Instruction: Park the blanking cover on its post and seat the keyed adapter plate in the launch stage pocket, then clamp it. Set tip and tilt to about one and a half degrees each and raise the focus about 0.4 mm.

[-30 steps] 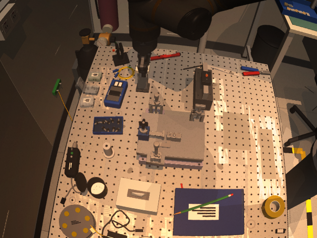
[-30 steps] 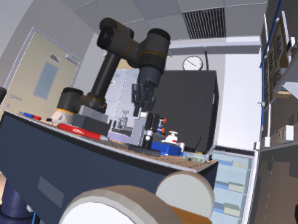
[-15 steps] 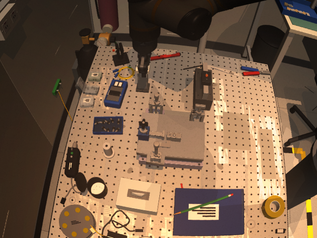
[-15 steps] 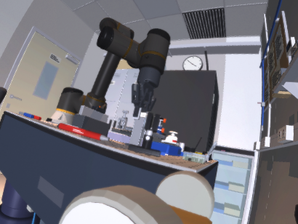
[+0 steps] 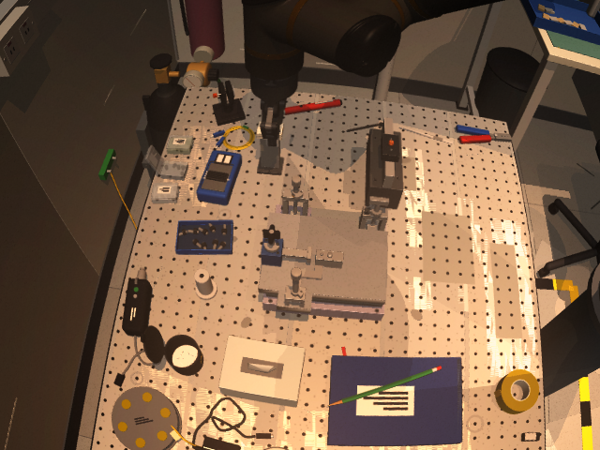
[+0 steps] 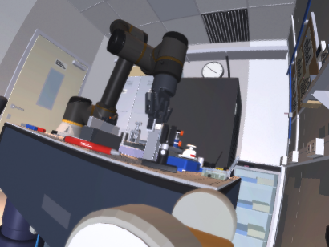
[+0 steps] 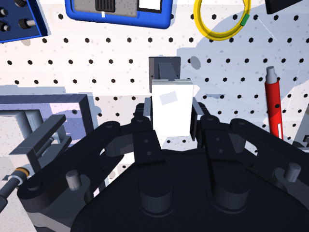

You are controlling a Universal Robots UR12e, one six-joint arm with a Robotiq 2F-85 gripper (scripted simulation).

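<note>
At the back of the perforated bench, behind the launch stage, my gripper stands over a small dark post block. Its fingers are closed on the sides of a pale rectangular blanking cover, which lies flat on top of the block. The stage is a grey platform with knobbed adjusters at its near and far left corners and a clamp bar across its left side. I cannot make out the keyed adapter plate with certainty.
Behind the gripper lie a red pen and a yellow fibre coil. A blue meter and a blue screw tray sit to the left, and a black laser module stands to the right.
</note>
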